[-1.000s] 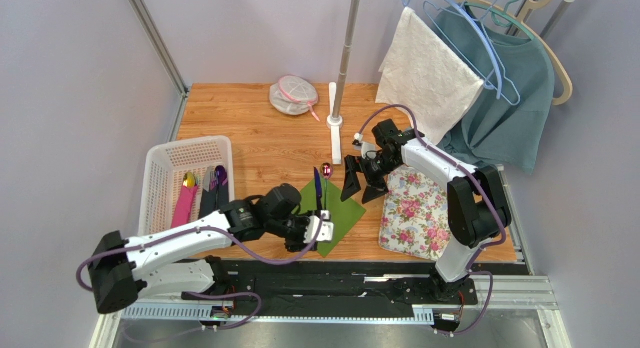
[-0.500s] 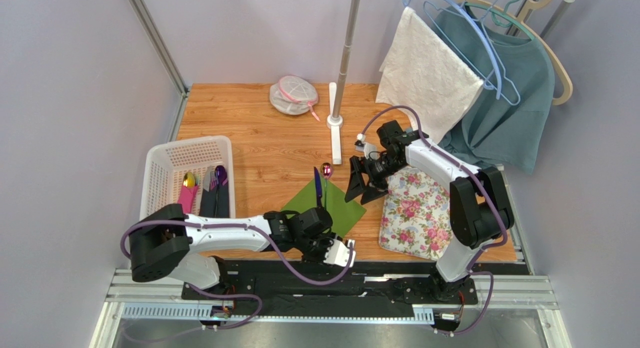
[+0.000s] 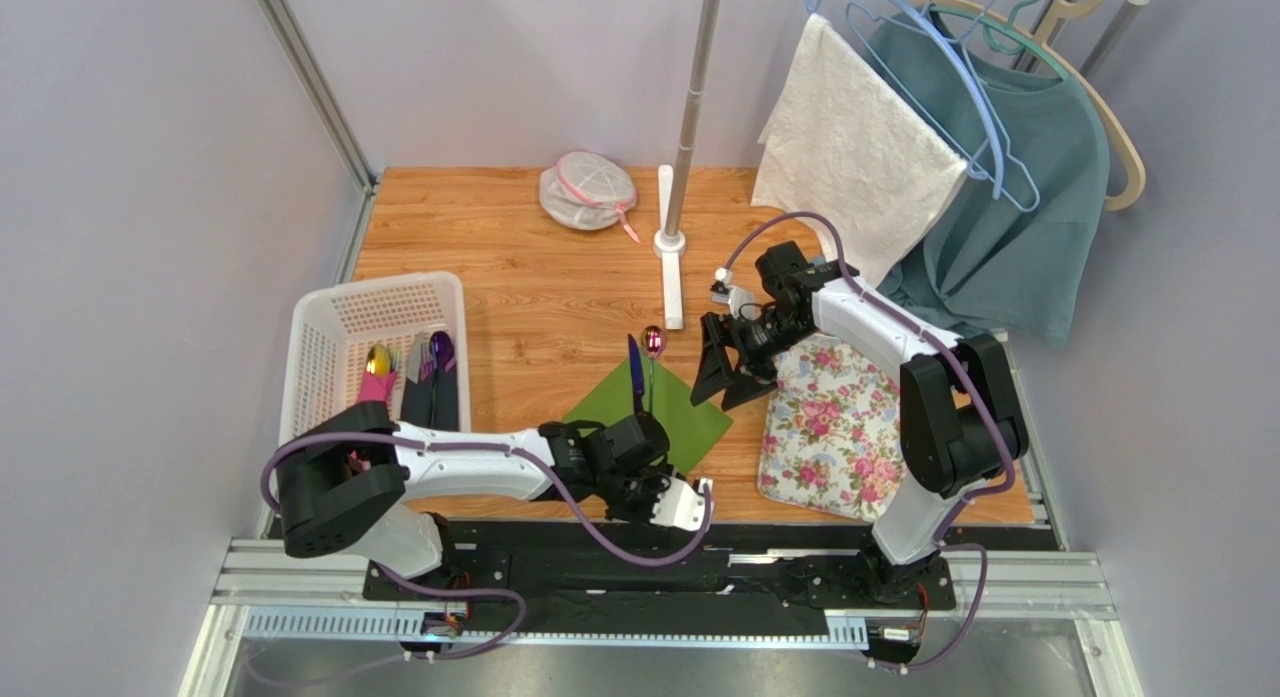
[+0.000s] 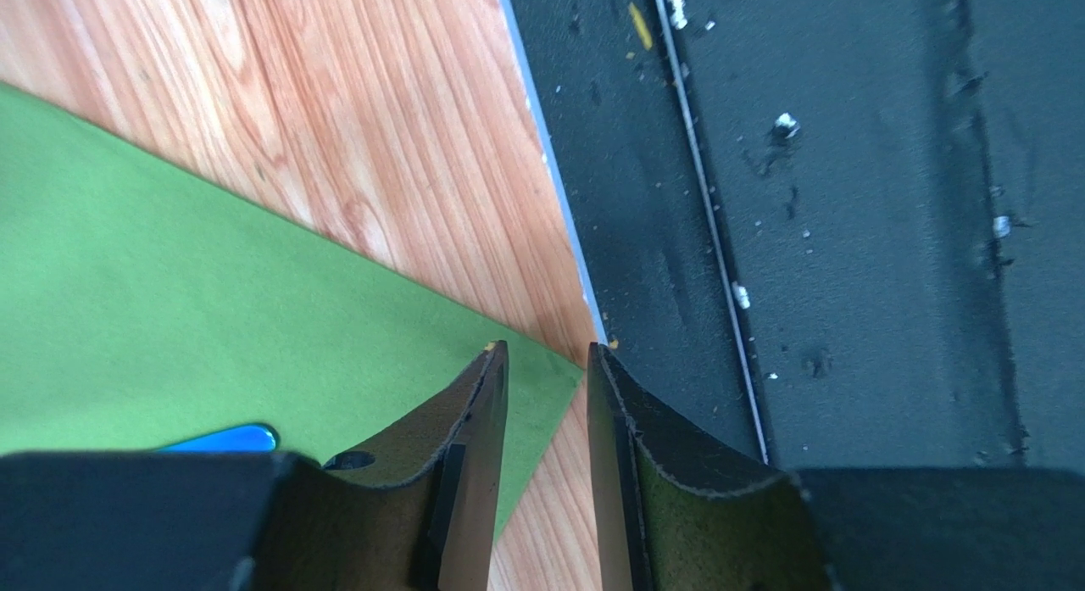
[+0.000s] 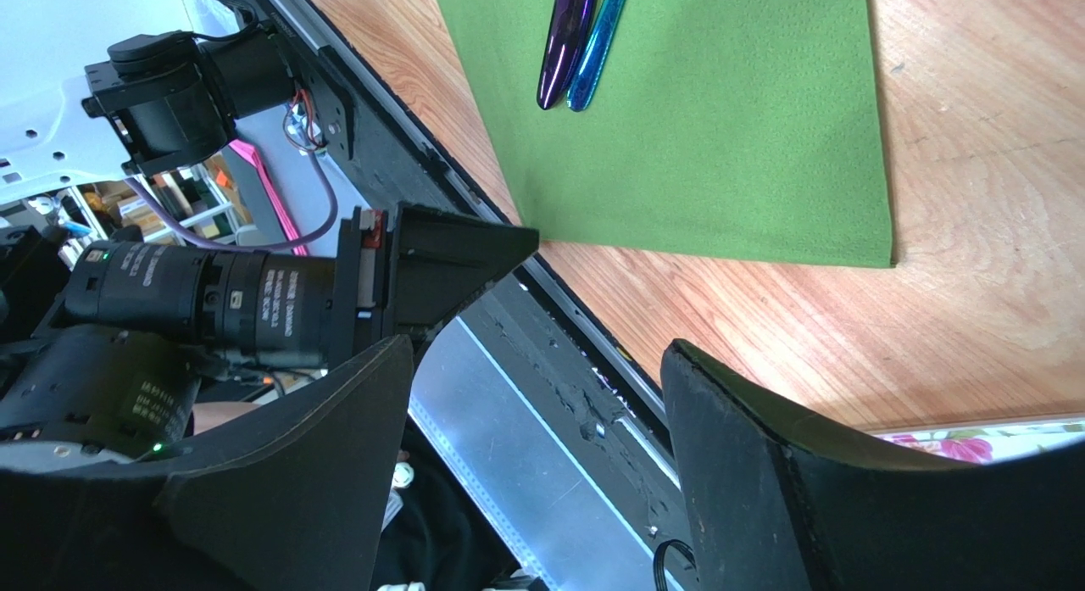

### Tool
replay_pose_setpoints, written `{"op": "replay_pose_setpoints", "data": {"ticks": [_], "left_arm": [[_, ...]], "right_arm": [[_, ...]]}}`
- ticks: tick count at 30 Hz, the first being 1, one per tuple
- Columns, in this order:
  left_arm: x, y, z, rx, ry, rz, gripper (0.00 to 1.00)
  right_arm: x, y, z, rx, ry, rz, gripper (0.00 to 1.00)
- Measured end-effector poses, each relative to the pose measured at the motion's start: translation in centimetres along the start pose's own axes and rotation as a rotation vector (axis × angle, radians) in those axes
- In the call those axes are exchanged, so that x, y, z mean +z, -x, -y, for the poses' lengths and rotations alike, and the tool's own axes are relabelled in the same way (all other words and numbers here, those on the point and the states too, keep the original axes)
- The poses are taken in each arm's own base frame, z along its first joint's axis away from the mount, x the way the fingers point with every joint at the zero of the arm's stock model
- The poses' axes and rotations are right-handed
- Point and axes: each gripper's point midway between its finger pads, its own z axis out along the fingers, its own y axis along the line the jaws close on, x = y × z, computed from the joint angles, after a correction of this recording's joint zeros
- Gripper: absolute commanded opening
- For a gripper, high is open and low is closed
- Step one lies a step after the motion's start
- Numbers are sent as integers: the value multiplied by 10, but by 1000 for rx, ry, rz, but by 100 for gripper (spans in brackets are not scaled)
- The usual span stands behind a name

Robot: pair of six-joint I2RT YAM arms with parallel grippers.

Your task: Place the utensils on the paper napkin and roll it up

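Note:
The green paper napkin (image 3: 670,415) lies as a diamond near the table's front edge. Across its far corner rest the utensils: a blue-purple stick (image 3: 637,373) and one with a glossy reddish head (image 3: 654,339). In the right wrist view two handles, purple (image 5: 566,38) and blue (image 5: 599,34), lie side by side on the napkin (image 5: 713,133). My left gripper (image 3: 685,502) is low at the napkin's near corner (image 4: 550,375). Its fingers stand a narrow gap apart (image 4: 545,352) with nothing pinched. My right gripper (image 3: 723,376) hovers wide open (image 5: 538,362) past the napkin's right corner.
A white basket (image 3: 319,370) with more cutlery stands at the left. The floral mat (image 3: 830,427) lies on the right beside the napkin. A pole stand (image 3: 670,247), a mesh pouch (image 3: 586,190) and hung cloths (image 3: 857,142) are at the back. The black rail (image 4: 828,235) borders the table's front edge.
My left gripper has come down at the napkin's near corner at the table edge. The right gripper has hardly moved; napkin and utensils lie as before.

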Motion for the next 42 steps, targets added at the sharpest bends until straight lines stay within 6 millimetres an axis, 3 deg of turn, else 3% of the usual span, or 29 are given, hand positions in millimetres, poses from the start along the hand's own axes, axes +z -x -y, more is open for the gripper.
{"op": "replay_pose_setpoints", "data": {"ticks": [10, 22, 28, 31, 35, 42], "left_arm": [[3, -6, -4, -17, -25, -2, 35], [-3, 4, -5, -9, -60, -8, 2], [-16, 21, -12, -26, -62, 34, 0], [-20, 25, -19, -46, -56, 55, 10], [-23, 22, -21, -64, -65, 52, 37], [-23, 22, -16, -68, -82, 54, 41]], "right_arm": [[-2, 0, 1, 12, 5, -1, 75], [-1, 0, 7, 38, 5, -12, 73], [0, -1, 6, 40, 13, -14, 72], [1, -1, 7, 46, 16, -20, 71], [2, -1, 8, 51, 16, -25, 71], [2, -1, 8, 51, 16, -24, 71]]}}
